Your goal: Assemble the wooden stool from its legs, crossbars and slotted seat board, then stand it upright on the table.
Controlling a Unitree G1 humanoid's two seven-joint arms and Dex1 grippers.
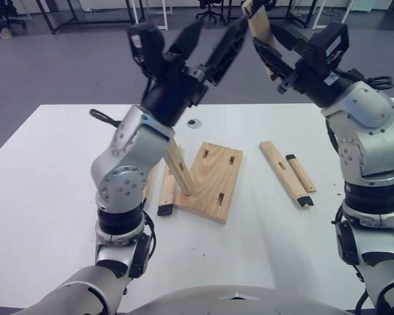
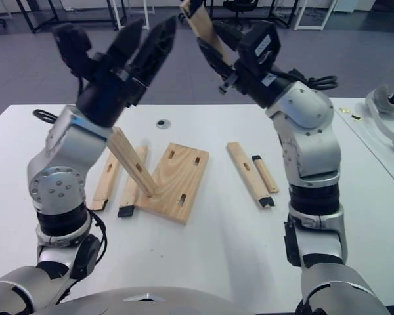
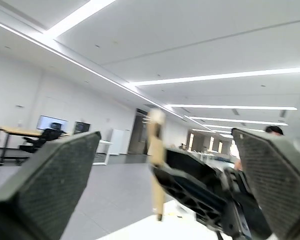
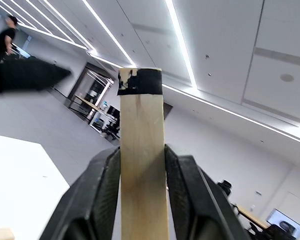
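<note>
The slotted seat board (image 1: 213,180) lies flat on the white table (image 1: 59,197). One wooden leg (image 1: 179,167) stands tilted in a slot at the board's left edge. Two more legs (image 2: 107,180) (image 2: 132,180) lie left of the board, and two bars (image 1: 282,172) (image 1: 301,172) lie to its right. High above the table my right gripper (image 1: 266,42) is shut on a black-tipped leg (image 4: 142,165), its fingers (image 4: 97,200) pressing both sides. My left gripper (image 1: 207,36) is raised beside it, open and empty, with its fingers (image 3: 50,185) spread to the left of that held leg (image 3: 155,165) without touching it.
A black cable loop sticks out from my left arm and a round grommet (image 1: 195,123) sits behind the board. A white headset (image 2: 391,105) rests on the neighbouring table at the right. Bare tabletop stretches in front of the board.
</note>
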